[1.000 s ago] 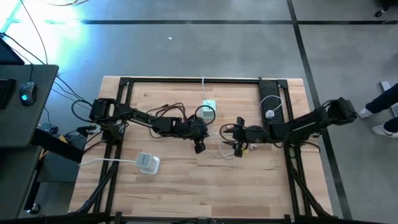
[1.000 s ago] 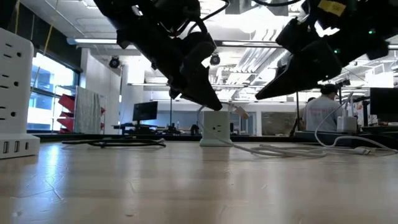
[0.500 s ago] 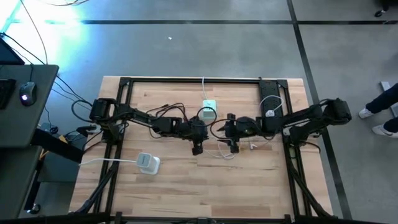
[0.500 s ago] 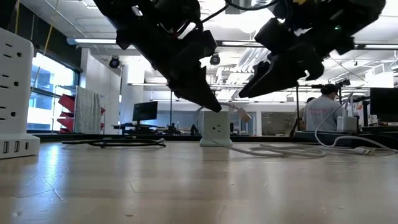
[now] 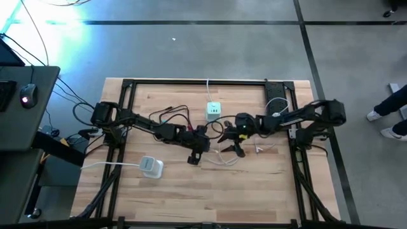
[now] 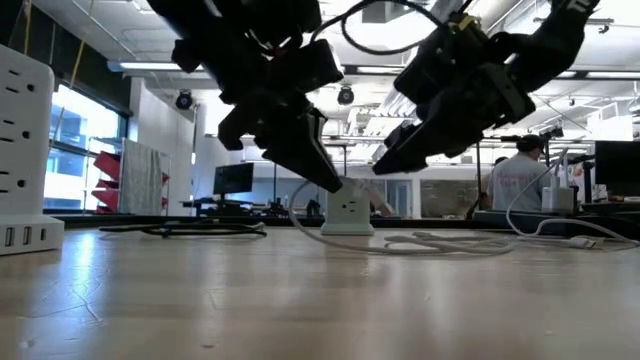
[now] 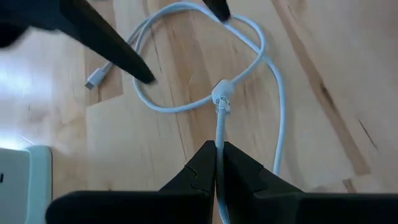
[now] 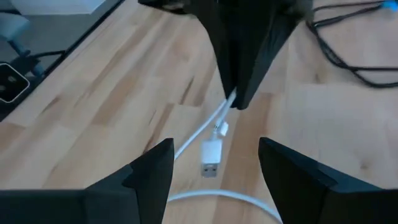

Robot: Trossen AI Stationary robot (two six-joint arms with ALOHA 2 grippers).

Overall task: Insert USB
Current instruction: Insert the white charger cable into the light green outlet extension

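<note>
USB cable (image 7: 217, 134), white and braided, is seen looped on the table (image 5: 172, 191), a broad top of pale wood planks with visible grain, framed by dark metal rails. Two dark jointed arms are extended over the middle of that top. The left gripper (image 7: 216, 163) is closed tight on a straight run of the cable, the two matte black fingers (image 7: 198, 171) being pressed together with the cord between them; beyond the tips a small moulded collar is seen where the cable crosses its own loop. The right gripper (image 8: 214, 180) is held just beside it with its wedge-shaped fingers (image 8: 152, 177) spread wide apart and nothing between them; past them the flat metal USB plug (image 8: 210, 167) is seen hanging free below the left gripper's tip, above the wood. In the low view both grippers are shown as dark silhouettes, and the plug itself cannot be made out there. A white cube-shaped charging block (image 5: 213, 109) is set near the far middle of the table, and a rounded white power adapter (image 5: 151, 166) lies well apart near the left front. A second small connector (image 7: 94, 79) at a cable end lies in full view on the wood. A seated person (image 6: 518, 180) is dimly visible in the room behind.
</note>
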